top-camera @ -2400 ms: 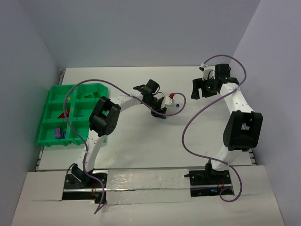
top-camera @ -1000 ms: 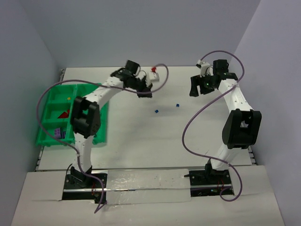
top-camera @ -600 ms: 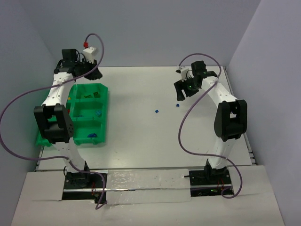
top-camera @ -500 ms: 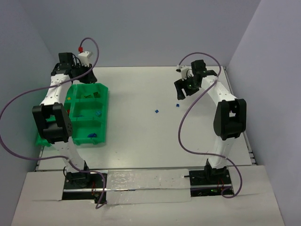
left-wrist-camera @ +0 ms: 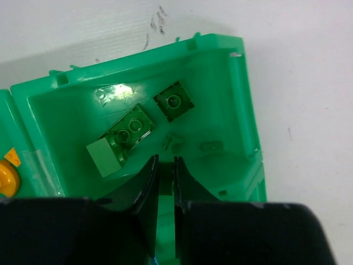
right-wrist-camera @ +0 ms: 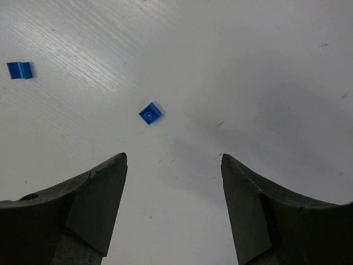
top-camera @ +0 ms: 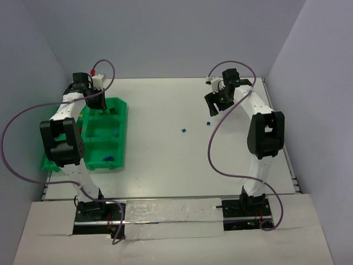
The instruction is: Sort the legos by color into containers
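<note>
My left gripper (top-camera: 95, 102) hangs over the far right compartment of the green tray (top-camera: 123, 118). Its fingers (left-wrist-camera: 165, 160) are shut on a small dark green lego (left-wrist-camera: 165, 179). In the compartment below lie a green two-stud lego (left-wrist-camera: 131, 126), a square green one (left-wrist-camera: 174, 101) and a pale green block (left-wrist-camera: 103, 157). My right gripper (top-camera: 213, 105) is open over the table, nothing between its fingers (right-wrist-camera: 174, 157). A blue lego (right-wrist-camera: 150, 113) lies just ahead of them, and a second blue one (right-wrist-camera: 20, 70) further left. Both show from above (top-camera: 208, 123) (top-camera: 183, 130).
An orange lego (left-wrist-camera: 6, 176) sits in the neighbouring compartment. Blue legos (top-camera: 115, 132) (top-camera: 108, 158) lie in the tray's nearer right compartments. The left arm hides the tray's left column from above. Purple cables loop off both arms.
My left arm swung from mid-table to the tray's far end and lowered over the far right compartment. The right gripper shifted left toward the nearer blue lego, its jaws narrowing slightly.
</note>
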Robot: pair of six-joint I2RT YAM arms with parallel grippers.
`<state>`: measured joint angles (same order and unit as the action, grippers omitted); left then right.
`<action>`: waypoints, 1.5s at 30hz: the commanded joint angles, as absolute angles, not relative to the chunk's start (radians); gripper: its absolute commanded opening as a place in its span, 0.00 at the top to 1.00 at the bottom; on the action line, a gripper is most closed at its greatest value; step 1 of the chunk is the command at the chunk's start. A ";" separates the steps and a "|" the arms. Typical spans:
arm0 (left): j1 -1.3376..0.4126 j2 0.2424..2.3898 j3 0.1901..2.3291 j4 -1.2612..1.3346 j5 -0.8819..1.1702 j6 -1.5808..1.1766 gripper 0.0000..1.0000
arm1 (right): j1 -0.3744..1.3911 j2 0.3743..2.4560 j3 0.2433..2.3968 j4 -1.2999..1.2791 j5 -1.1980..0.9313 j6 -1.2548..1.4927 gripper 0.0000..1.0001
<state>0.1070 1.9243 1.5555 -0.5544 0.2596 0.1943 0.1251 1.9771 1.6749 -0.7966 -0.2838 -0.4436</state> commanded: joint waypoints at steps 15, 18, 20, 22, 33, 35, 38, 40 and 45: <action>0.114 1.930 1.623 -0.520 0.278 0.203 0.54 | 0.188 2.045 1.741 -0.821 -0.181 -0.548 0.37; 0.112 1.879 1.611 -0.508 0.340 0.208 0.53 | 0.196 2.077 1.773 -0.844 -0.180 -0.549 0.41; 0.111 1.858 1.622 -0.512 0.386 0.201 0.52 | 0.213 2.105 1.796 -0.854 -0.171 -0.554 0.46; 0.110 1.850 1.640 -0.533 0.435 0.198 0.52 | 0.225 2.122 1.804 -0.858 -0.160 -0.562 0.49; 0.110 1.839 1.717 -0.598 0.565 0.194 0.51 | 0.264 2.175 1.797 -0.873 -0.148 -0.646 0.51; 0.110 1.841 1.723 -0.599 0.575 0.192 0.50 | 0.264 2.179 1.793 -0.876 -0.149 -0.658 0.50; 0.107 1.844 1.727 -0.603 0.593 0.194 0.50 | 0.264 2.183 1.787 -0.883 -0.151 -0.674 0.50; 0.105 1.852 1.738 -0.611 0.600 0.198 0.49 | 0.264 2.191 1.784 -0.893 -0.155 -0.696 0.49; 0.103 1.883 1.787 -0.648 0.627 0.210 0.49 | 0.265 2.208 1.787 -0.915 -0.169 -0.745 0.46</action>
<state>0.1062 1.8797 1.7036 -0.6193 0.5677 0.1958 0.2623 2.1800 1.7653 -0.8755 -0.1581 -0.6824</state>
